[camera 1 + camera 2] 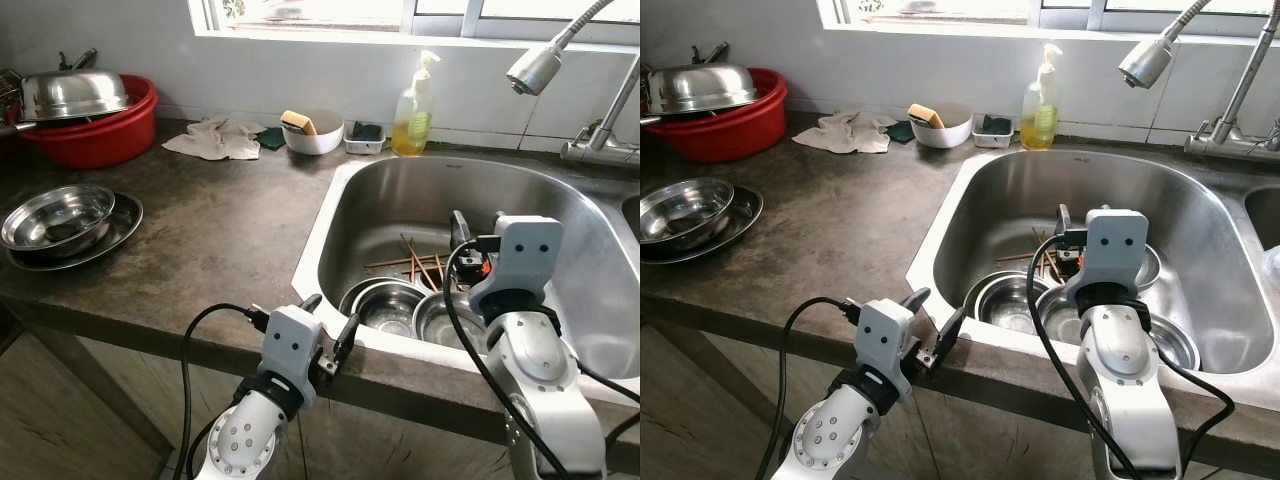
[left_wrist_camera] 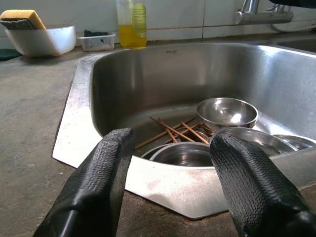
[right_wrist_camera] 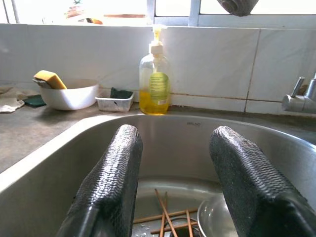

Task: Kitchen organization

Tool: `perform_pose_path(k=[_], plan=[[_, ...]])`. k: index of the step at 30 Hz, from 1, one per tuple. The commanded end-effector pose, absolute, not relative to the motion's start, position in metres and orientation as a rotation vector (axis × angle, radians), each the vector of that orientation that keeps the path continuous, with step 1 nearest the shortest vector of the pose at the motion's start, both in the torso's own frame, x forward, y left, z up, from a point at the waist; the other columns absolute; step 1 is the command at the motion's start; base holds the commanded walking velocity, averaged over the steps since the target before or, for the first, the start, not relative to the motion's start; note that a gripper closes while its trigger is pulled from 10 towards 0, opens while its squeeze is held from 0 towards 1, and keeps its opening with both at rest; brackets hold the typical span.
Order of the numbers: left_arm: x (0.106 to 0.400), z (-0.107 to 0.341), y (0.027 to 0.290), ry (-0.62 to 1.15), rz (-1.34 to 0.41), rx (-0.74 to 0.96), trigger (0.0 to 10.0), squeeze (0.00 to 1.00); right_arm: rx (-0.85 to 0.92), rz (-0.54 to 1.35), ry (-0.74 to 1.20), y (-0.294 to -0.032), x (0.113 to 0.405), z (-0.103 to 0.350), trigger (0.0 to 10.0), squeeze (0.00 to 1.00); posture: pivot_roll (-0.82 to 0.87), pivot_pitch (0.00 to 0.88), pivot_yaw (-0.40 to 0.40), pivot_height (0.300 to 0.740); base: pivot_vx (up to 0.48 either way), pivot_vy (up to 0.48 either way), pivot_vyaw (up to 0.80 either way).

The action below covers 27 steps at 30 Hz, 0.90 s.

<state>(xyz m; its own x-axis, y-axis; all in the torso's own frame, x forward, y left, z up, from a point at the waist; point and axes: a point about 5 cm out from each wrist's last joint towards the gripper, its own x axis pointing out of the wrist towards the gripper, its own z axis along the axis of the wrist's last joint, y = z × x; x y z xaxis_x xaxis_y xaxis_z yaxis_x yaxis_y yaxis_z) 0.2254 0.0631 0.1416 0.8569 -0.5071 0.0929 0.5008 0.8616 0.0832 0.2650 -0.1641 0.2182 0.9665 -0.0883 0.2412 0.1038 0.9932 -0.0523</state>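
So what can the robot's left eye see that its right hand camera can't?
The left eye view takes in the red basin with a steel lid, the steel dishes on the counter, and the left gripper open at the sink's front edge. The right wrist view shows the right gripper open above the sink. Both show the soap bottle, the white bowl with its sponge, and the chopsticks.

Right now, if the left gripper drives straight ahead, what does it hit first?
Probably the sink rim: the open left gripper points low across it, toward the bowls beyond. Depth is hard to judge.
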Motion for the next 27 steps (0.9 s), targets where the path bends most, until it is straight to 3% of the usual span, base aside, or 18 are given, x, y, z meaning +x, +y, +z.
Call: perform_pose_path(k=[1, 14, 22, 27], plan=[[0.226, 0.141, 0.063, -0.115, -0.525, 0.050, 10.0, 0.00, -0.066, -0.098, -0.270, -0.162, 0.262, 0.221, 10.0, 0.00, -0.02, 0.064, 0.001, 0.740, 0.000, 0.000, 0.00], [0.225, 0.140, 0.063, -0.114, -0.534, 0.056, 10.0, 0.00, -0.077, -0.068, -0.265, -0.152, 0.264, 0.217, 10.0, 0.00, -0.03, 0.038, 0.008, 0.740, 0.000, 0.000, 0.00], [0.225, 0.139, 0.064, -0.109, -0.533, 0.052, 10.0, 0.00, -0.074, -0.057, -0.273, -0.149, 0.263, 0.218, 10.0, 0.00, -0.03, 0.029, 0.010, 0.740, 0.000, 0.000, 0.80], [0.225, 0.138, 0.064, -0.104, -0.536, 0.054, 10.0, 0.00, -0.067, -0.054, -0.280, -0.148, 0.265, 0.220, 10.0, 0.00, -0.03, 0.029, 0.010, 0.740, 0.000, 0.454, 0.80]])
